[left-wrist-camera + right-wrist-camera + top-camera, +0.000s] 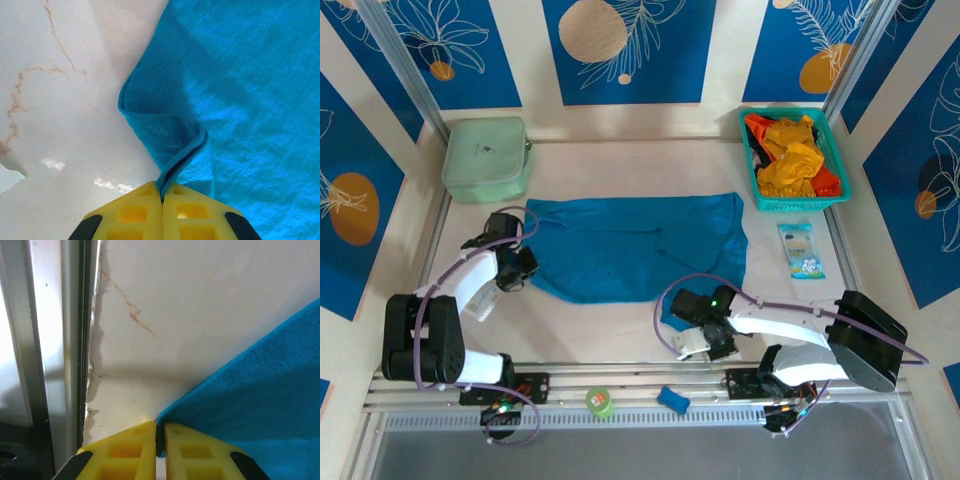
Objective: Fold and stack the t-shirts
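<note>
- Blue t-shirt (640, 245) is lying spread flat across the middle of the table (610, 330), wider than it is deep, with one small corner trailing toward the near edge on its right side.
- The left gripper (162, 194) is pinching the shirt's left edge. Its yellow fingers are pressing together on a fold of blue hem, and the cloth is rising in a small ridge just ahead of the tips.
- The right gripper (160, 429) is clamping that trailing near-right corner. Its yellow fingers are meeting on the tip of the blue cloth, low over the pale table and near the metal rail (45, 340) at the table's edge.
- From above, the two arms are reaching in from opposite sides, the left one at the shirt's left border and the right one at its near-right corner.
- A yellow-orange t-shirt (790, 165) and a red-orange t-shirt (827, 182) are sitting crumpled together in the teal basket (790, 112) at the far right, well apart from the blue one.
- A mint-green case (485, 158) is resting at the far left, near the blue shirt's far-left corner but not touching it.
- A small printed packet (801, 250) is lying just beside the shirt's right edge, nearer than the basket.
- A small green object (600, 401) and a small blue object (672, 400) are sitting on the front rail between the arm bases.
</note>
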